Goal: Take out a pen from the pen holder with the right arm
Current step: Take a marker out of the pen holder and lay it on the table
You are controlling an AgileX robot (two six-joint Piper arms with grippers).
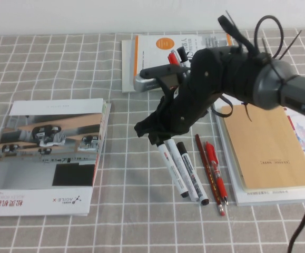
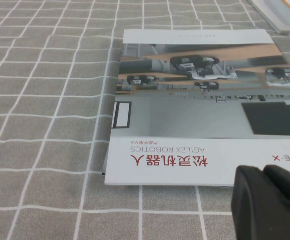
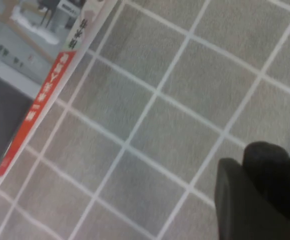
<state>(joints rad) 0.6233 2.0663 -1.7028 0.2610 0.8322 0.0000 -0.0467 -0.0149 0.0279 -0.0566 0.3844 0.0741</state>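
Right gripper (image 1: 153, 130) hovering low at table centre, tip over top end of white marker (image 1: 172, 169). Marker lying beside second marker (image 1: 192, 174), pencil (image 1: 209, 176) and red pen (image 1: 217, 175).

Grip on marker: cannot tell.

Step, judging: setting the taken pen down (holder hidden behind arm).

Next: confirming release, lifting straight up.

Left gripper (image 2: 263, 175) idling closed, empty, in front of booklet (image 2: 185, 120).

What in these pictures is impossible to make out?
- Pen holder: none identifiable; the right arm blocks the high view's middle.
- Markers' upper ends: high view, the right gripper over them hides them.
- Left gripper, by the brochure: mostly cut off by the left wrist view's corner.
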